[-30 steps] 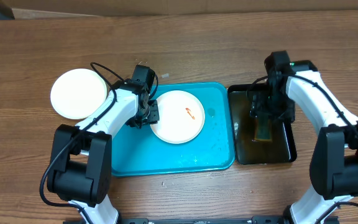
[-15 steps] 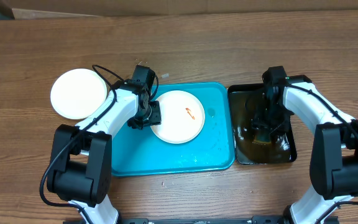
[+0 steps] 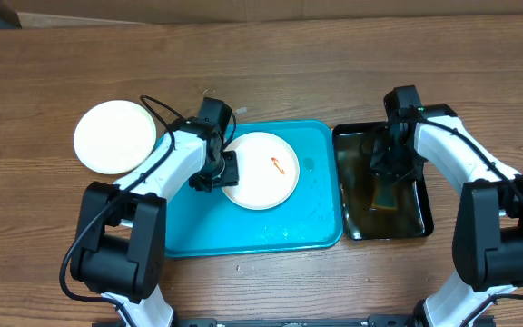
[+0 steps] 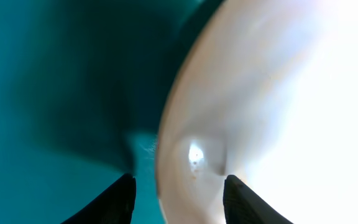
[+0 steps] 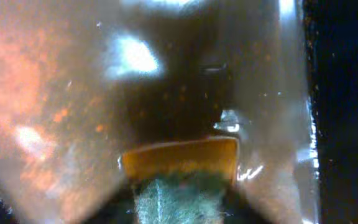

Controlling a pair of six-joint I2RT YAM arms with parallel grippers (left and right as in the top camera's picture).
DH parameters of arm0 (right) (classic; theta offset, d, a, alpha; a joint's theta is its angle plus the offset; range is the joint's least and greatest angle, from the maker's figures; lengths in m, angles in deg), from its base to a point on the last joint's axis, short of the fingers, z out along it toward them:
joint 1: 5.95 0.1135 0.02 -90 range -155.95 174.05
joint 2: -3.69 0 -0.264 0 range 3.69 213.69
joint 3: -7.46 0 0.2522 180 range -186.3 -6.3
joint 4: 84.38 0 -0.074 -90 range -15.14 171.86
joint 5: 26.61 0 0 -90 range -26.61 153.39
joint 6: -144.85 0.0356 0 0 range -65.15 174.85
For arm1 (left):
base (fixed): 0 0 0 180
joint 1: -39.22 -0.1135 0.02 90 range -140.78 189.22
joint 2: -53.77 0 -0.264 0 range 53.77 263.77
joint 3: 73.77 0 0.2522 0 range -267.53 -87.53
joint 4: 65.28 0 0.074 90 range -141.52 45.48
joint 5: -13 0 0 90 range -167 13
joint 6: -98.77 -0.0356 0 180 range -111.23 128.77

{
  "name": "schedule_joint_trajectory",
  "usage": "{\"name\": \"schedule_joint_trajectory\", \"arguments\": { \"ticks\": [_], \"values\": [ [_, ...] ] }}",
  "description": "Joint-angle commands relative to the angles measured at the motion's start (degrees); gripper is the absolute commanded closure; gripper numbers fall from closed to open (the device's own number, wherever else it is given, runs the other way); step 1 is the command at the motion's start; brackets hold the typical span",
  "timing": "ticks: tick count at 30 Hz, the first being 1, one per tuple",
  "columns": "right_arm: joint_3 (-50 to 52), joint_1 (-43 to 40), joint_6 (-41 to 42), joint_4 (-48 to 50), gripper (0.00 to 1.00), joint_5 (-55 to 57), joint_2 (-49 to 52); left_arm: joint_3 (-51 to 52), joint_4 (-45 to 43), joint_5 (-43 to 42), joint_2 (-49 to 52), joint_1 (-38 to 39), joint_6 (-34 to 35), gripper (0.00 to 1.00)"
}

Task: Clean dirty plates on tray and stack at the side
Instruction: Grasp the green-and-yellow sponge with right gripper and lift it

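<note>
A white plate (image 3: 260,170) with a small red-orange smear (image 3: 280,164) lies on the turquoise tray (image 3: 243,232). My left gripper (image 3: 220,172) is at the plate's left edge. In the left wrist view its fingers (image 4: 176,180) are open and straddle the plate's rim (image 4: 278,93), with one finger over the tray (image 4: 55,93). A round pale plate (image 3: 113,136) lies on the table at the far left; I cannot tell if it is a stack. My right gripper (image 3: 384,171) is down in the black tub, shut on a yellow and green sponge (image 5: 182,165).
The black tub (image 3: 420,218) holds brown water (image 5: 73,93) and stands right against the tray's right side. Bare wooden table (image 3: 289,73) lies behind the tray and tub. A cardboard edge runs along the far side.
My left gripper has edged a little to the right, onto the plate's rim. My right gripper has shifted slightly inside the tub with the sponge.
</note>
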Motion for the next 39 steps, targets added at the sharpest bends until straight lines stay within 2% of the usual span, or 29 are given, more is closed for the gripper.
{"name": "schedule_joint_trajectory", "arguments": {
  "ticks": [1, 2, 3, 5, 6, 9, 15, 21, 24, 26, 30, 31, 39],
  "values": [
    [1.16, -0.04, 0.07, 1.6, 0.96, 0.39, -1.27, -0.59, -0.15, -0.57, 0.72, 0.39, -1.33, 0.53],
    [0.79, -0.04, 0.04, 2.05, 0.96, -0.28, -1.29, -0.59, -0.17, -0.57, 0.7, 0.37, -1.33, 0.53],
    [0.2, -0.04, 0.04, 2.08, 0.91, -0.94, -1.27, -0.59, -0.2, -0.55, 0.7, 0.37, -1.33, 0.53],
    [-2.58, -0.13, 0.04, 0.57, 0.46, -3.06, -1.33, -0.59, -0.11, -0.57, 0.72, 0.37, -1.33, 0.52],
    [-5.09, -0.15, 0.0, -2.16, 0.42, -2.99, -1.31, -0.59, 0.13, -0.57, 0.72, 0.39, -1.33, 0.52],
    [-7.72, -0.15, 0.02, -7.3, 0.41, -2.34, -1.33, -0.5, 0.26, -0.57, 0.72, 0.39, -1.31, 0.53],
    [-5.25, -0.13, 0.07, -11.58, 0.41, -0.68, -1.22, -0.5, 0.02, -0.55, 0.72, 0.39, -1.31, 0.52],
    [1.11, -0.04, 0.04, -6.54, 0.42, -0.94, -1.22, -0.5, 0.09, -0.57, 0.72, 0.39, -1.31, 0.53],
    [2.12, -0.04, 0.04, -5.4, 0.48, -2.8, -1.22, -0.5, 0.07, -0.57, 0.72, 0.39, -1.31, 0.53],
    [2.1, -0.04, 0.04, -5.16, 0.59, -3.52, -1.22, -0.5, 0.0, -0.55, 0.72, 0.37, -1.31, 0.53],
    [1.22, -0.04, -1.01, -4.98, 0.93, -3.52, -1.22, -0.5, -0.37, -0.57, 0.72, 0.37, -1.31, 0.53],
    [0.59, -0.07, -1.62, -5.35, 0.96, -3.43, -1.22, -0.5, -0.37, -0.55, 0.72, 0.39, -1.31, 0.52],
    [-8.94, -0.07, -1.73, -12.0, 0.96, -3.28, -1.33, -0.48, -0.81, -0.55, 0.72, 0.39, 0.07, 0.52]
  ]
}}
